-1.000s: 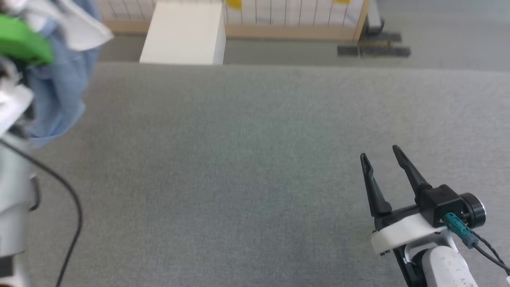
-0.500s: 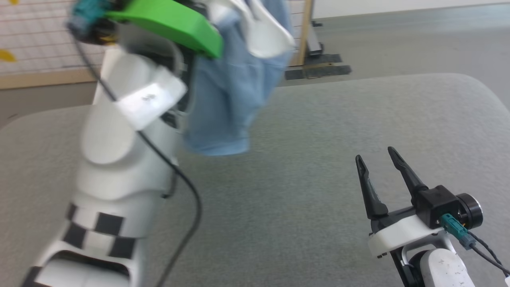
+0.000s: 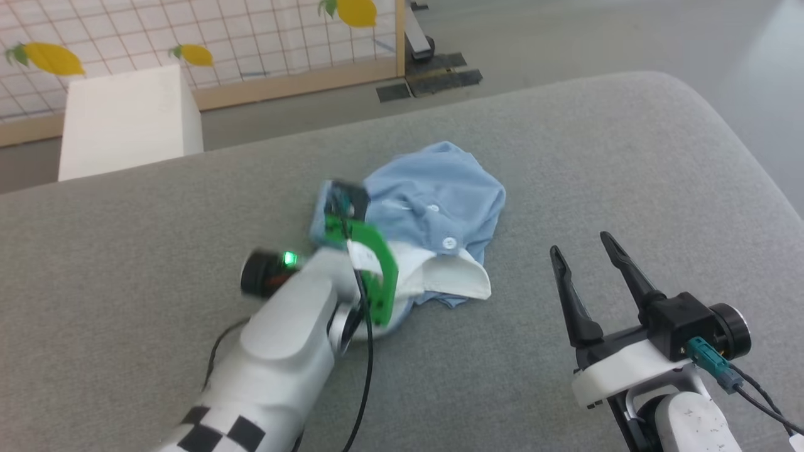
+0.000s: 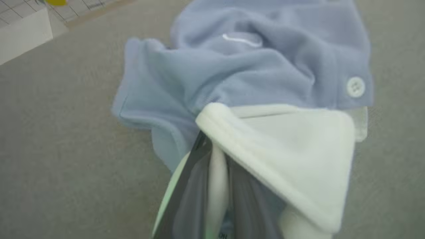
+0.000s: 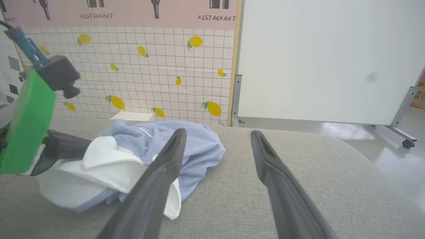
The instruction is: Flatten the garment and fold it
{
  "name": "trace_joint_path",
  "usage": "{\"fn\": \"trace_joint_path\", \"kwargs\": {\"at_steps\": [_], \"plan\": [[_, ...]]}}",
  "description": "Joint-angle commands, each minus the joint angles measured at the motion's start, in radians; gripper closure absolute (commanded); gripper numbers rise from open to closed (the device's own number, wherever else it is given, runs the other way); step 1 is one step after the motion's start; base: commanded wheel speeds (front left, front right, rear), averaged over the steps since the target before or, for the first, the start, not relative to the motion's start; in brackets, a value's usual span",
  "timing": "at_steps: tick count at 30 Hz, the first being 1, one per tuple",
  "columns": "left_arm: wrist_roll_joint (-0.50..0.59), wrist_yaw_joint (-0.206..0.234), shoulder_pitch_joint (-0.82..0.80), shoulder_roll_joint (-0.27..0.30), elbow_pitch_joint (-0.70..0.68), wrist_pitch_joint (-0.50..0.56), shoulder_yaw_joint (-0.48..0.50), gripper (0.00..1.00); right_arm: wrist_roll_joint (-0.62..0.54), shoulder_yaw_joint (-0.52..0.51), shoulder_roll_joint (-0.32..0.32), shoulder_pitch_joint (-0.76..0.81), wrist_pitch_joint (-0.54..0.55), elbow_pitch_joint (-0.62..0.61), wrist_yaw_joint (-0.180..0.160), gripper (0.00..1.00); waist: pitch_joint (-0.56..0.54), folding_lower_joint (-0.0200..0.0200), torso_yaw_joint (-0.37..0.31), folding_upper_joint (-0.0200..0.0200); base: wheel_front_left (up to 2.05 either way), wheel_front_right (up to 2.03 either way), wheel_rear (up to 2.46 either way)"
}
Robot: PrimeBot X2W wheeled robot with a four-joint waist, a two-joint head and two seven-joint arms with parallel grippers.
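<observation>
The garment [image 3: 440,194], a light blue polo shirt, lies crumpled in a heap on the grey padded surface [image 3: 565,157]. Its white collar [image 3: 458,276] faces me, with two white buttons above it. My left gripper [image 3: 405,279], on a green mount, rests low at the heap's near side. In the left wrist view the gripper [image 4: 215,172] is shut on the garment, with the collar [image 4: 292,149] draped over its fingers. My right gripper [image 3: 581,246] stands open to the right of the shirt, holding nothing. Seen from the right wrist, the shirt [image 5: 196,146] lies just left of the open gripper [image 5: 218,132].
A white box [image 3: 125,119] stands behind the surface at the far left, in front of a lemon-patterned tiled panel [image 3: 188,37]. The surface's rounded right edge [image 3: 741,144] drops to the floor. A white board on wheels [image 5: 325,59] stands beyond it.
The head camera has swung round. My left arm has brought the hanging garment down from the air onto the surface. The right gripper has stayed open.
</observation>
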Motion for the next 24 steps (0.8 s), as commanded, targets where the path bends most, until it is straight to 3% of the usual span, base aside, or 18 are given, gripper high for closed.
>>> {"fn": "trace_joint_path", "kwargs": {"at_steps": [1, 5, 6, 7, 8, 17, 19, 24], "plan": [[-0.01, -0.011, 0.02, -0.001, 0.027, 0.04, -0.013, 1.0, 0.007, 0.003, 0.001, -0.009, -0.004, 0.002, -0.002, 0.0, 0.018, 0.0001, -0.013, -0.0001, 0.0, 0.0, 0.0], [-0.059, -0.049, 0.047, -0.001, 0.087, 0.172, -0.032, 1.0, 0.009, -0.002, 0.001, -0.01, -0.007, 0.007, -0.002, 0.0, 0.025, 0.0001, -0.002, -0.0001, 0.0, 0.0, 0.0], [-0.072, -0.052, 0.049, -0.001, 0.086, 0.184, -0.032, 0.7, 0.01, -0.006, 0.001, -0.011, -0.008, 0.008, -0.002, 0.0, 0.026, 0.0001, 0.005, -0.0001, 0.0, 0.0, 0.0], [-0.079, -0.052, 0.048, -0.001, 0.078, 0.179, -0.032, 0.04, 0.011, -0.008, 0.001, -0.011, -0.009, 0.009, -0.002, 0.0, 0.025, 0.0001, 0.013, -0.0001, 0.0, 0.0, 0.0], [-0.08, -0.046, 0.044, -0.001, 0.063, 0.156, -0.032, 0.0, 0.011, -0.009, 0.001, -0.01, -0.009, 0.01, -0.002, 0.0, 0.025, 0.0001, 0.022, -0.0001, 0.0, 0.0, 0.0], [-0.077, -0.026, 0.027, 0.02, -0.123, -0.164, 0.034, 0.0, 0.009, -0.018, 0.001, -0.003, -0.008, 0.008, -0.002, 0.0, -0.018, 0.0001, 0.094, -0.0001, 0.0, 0.0, 0.0], [-0.073, -0.011, 0.077, 0.071, -0.239, -0.28, 0.07, 0.0, 0.007, -0.026, 0.001, 0.011, -0.002, 0.003, -0.002, 0.0, -0.044, 0.0001, 0.121, -0.0001, 0.0, 0.0, 0.0], [-0.08, 0.032, 0.212, 0.157, -0.409, -0.414, 0.137, 0.0, 0.005, -0.042, 0.001, 0.03, 0.006, -0.011, -0.002, 0.0, -0.071, 0.0001, 0.146, -0.0001, 0.0, 0.0, 0.0]]}}
